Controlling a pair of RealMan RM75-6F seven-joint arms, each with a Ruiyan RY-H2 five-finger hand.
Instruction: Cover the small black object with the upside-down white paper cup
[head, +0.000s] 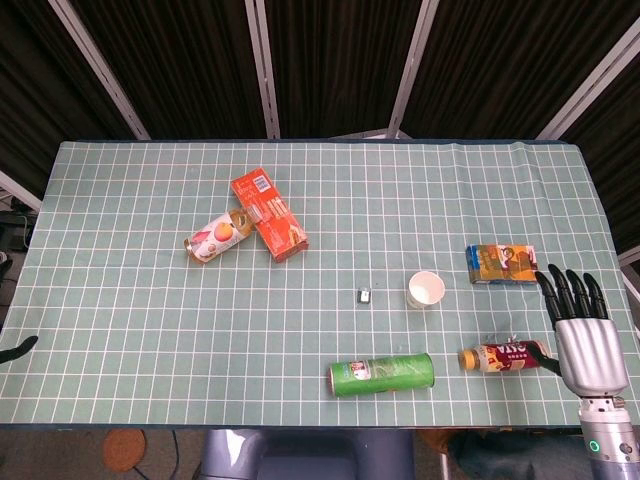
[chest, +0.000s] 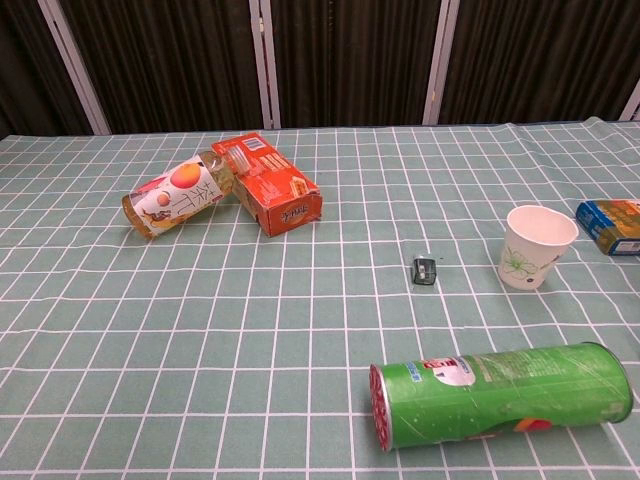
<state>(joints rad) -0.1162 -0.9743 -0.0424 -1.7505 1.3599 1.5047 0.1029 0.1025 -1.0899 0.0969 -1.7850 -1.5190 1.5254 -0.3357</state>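
Note:
The white paper cup (head: 425, 290) (chest: 536, 246) stands upright, mouth up, right of the table's middle. The small black object (head: 365, 295) (chest: 425, 269) lies on the cloth a short way to the cup's left, apart from it. My right hand (head: 578, 325) hovers at the table's right front, fingers spread and holding nothing, well right of the cup; the chest view does not show it. Only a dark fingertip of my left hand (head: 18, 349) pokes in at the far left edge of the head view, too little to judge.
A green cylindrical can (head: 383, 375) (chest: 505, 394) lies on its side at the front. A small bottle (head: 505, 356) lies by my right hand. A blue-orange carton (head: 501, 264) sits behind it. An orange box (head: 268, 213) and a peach drink bottle (head: 216, 237) lie back left.

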